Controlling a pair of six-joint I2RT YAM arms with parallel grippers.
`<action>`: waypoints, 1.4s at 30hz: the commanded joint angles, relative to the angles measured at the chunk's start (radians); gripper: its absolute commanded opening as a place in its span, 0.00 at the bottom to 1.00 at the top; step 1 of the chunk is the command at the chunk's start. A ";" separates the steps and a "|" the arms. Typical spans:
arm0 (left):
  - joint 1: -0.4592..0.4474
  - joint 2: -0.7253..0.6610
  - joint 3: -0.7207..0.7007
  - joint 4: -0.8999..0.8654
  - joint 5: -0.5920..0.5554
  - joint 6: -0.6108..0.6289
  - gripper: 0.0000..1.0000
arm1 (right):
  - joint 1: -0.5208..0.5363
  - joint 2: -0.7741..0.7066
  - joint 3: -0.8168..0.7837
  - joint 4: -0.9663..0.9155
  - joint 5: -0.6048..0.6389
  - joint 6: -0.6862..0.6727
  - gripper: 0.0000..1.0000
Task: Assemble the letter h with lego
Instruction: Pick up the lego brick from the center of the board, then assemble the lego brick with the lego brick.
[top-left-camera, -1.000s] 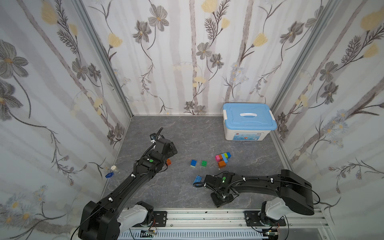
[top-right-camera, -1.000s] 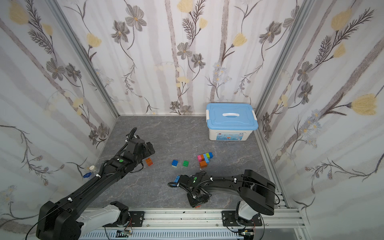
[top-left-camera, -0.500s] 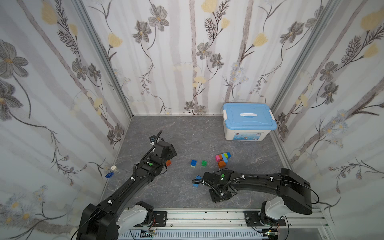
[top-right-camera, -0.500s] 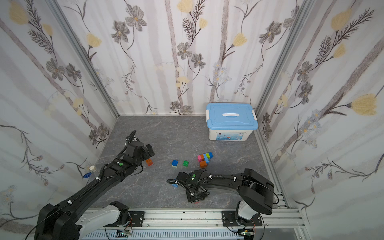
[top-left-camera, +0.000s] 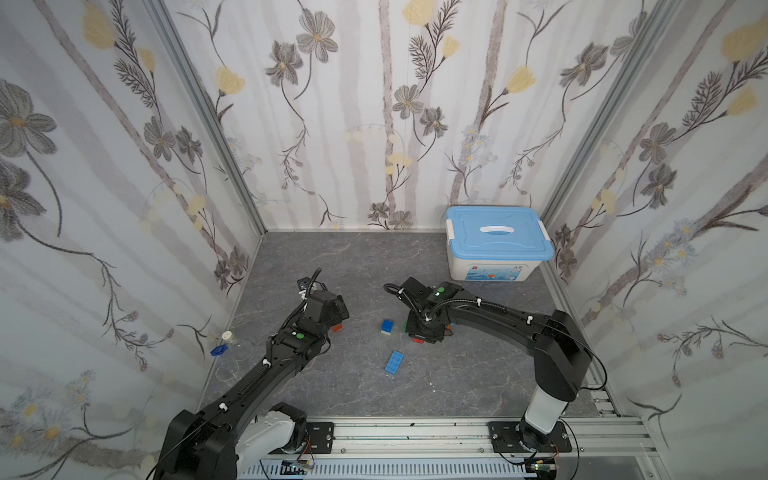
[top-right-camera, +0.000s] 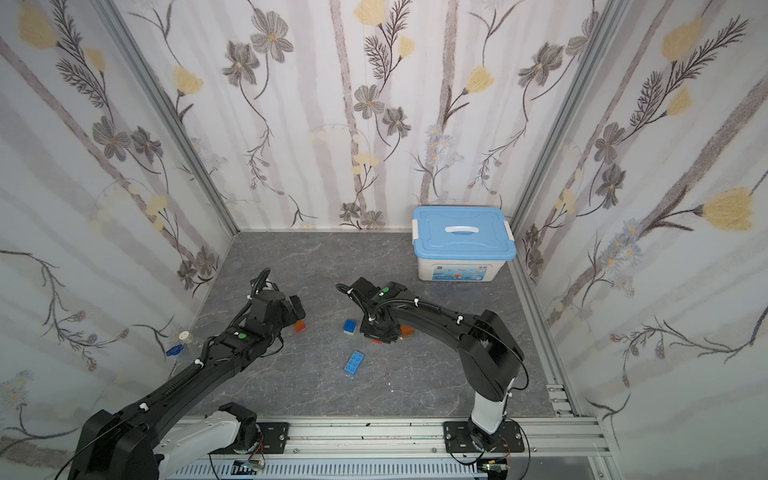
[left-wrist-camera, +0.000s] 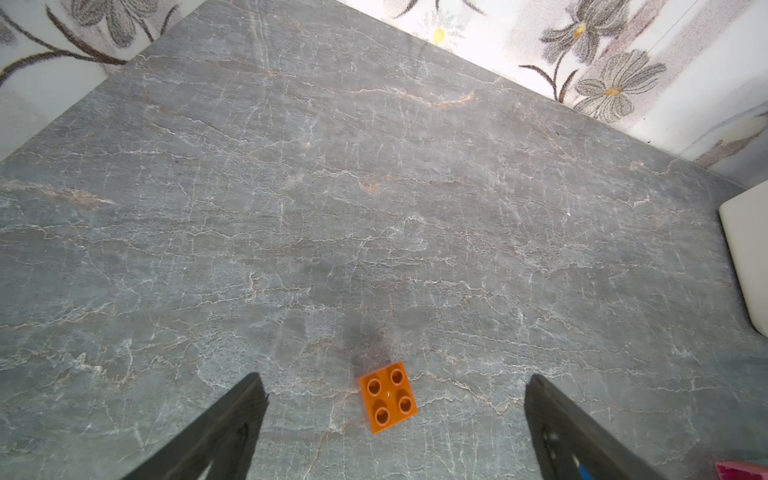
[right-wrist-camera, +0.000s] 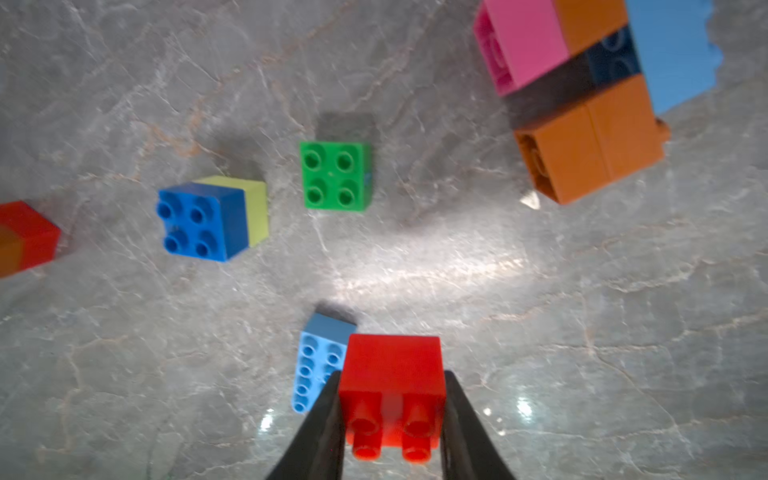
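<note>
I take the long blue brick (top-left-camera: 394, 362) as my mark: it lies flat on the grey floor (left-wrist-camera: 374, 208), nearest my side of the cell. Just beyond it and a touch to the right, the right gripper (right-wrist-camera: 392, 374) points down with its jaws drawn in on two opposite faces of a red brick (right-wrist-camera: 392, 353), studs toward the wrist camera. In both top views that brick is only a red sliver under the gripper body. I cannot tell whether it is clear of the floor.

Beyond the mark and to the left, the left gripper (left-wrist-camera: 395, 377) stands spread wide and holds nothing. An orange brick (left-wrist-camera: 387, 397) lies studs up between its fingertips, apart from both.

Straight beyond the mark stands a blue-on-lime pair (top-left-camera: 387, 326), free of either gripper. The green brick (right-wrist-camera: 336, 176) next to it is plain in the right wrist view, but the right arm covers nearly all of it from above. Farther right, a pink, orange and dark-blue cluster (right-wrist-camera: 573, 95) is blurred and cut by the frame edge, so I cannot count its bricks. From above only an orange corner shows.

Farthest beyond the mark, to the right, the storage box (top-left-camera: 496, 249) sits by the back wall with its lid on
</note>
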 joint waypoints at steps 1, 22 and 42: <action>0.012 -0.009 -0.032 0.077 -0.020 0.013 1.00 | -0.033 0.073 0.082 -0.065 0.029 0.013 0.26; 0.053 0.027 -0.075 0.126 -0.060 -0.007 1.00 | -0.088 0.323 0.337 -0.139 -0.034 -0.057 0.26; 0.061 0.157 0.007 0.043 -0.040 -0.091 1.00 | -0.084 0.376 0.334 -0.129 -0.064 -0.087 0.25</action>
